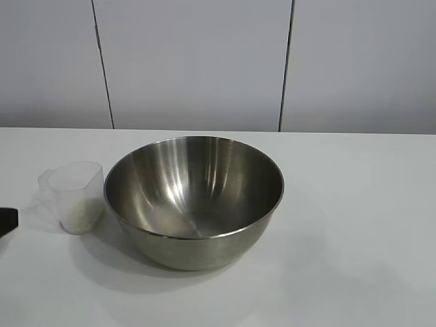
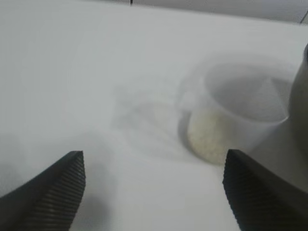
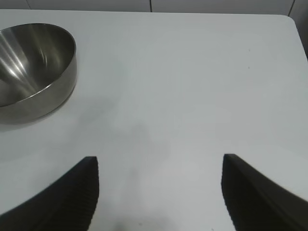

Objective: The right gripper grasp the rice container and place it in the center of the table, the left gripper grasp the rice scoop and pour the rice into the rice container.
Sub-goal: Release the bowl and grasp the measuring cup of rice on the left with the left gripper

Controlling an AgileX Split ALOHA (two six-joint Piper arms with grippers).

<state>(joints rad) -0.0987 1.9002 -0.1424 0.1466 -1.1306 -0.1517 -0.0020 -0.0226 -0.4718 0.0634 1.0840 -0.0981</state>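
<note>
The rice container (image 1: pixel 194 199), a large shiny steel bowl, stands near the middle of the white table (image 1: pixel 354 225) and looks empty; it also shows in the right wrist view (image 3: pixel 33 72). The rice scoop (image 1: pixel 75 194), a translucent plastic cup, stands just left of it with rice (image 1: pixel 80 216) in its bottom. In the left wrist view the scoop (image 2: pixel 240 108) and its rice (image 2: pixel 208 137) lie just ahead of my open left gripper (image 2: pixel 154 166). A dark bit of that gripper (image 1: pixel 7 221) shows at the exterior view's left edge. My right gripper (image 3: pixel 160 163) is open and empty.
A grey panelled wall (image 1: pixel 197 61) runs behind the table's far edge. The table's far corner (image 3: pixel 288 19) shows in the right wrist view. Bare tabletop lies to the right of the bowl (image 1: pixel 361 204).
</note>
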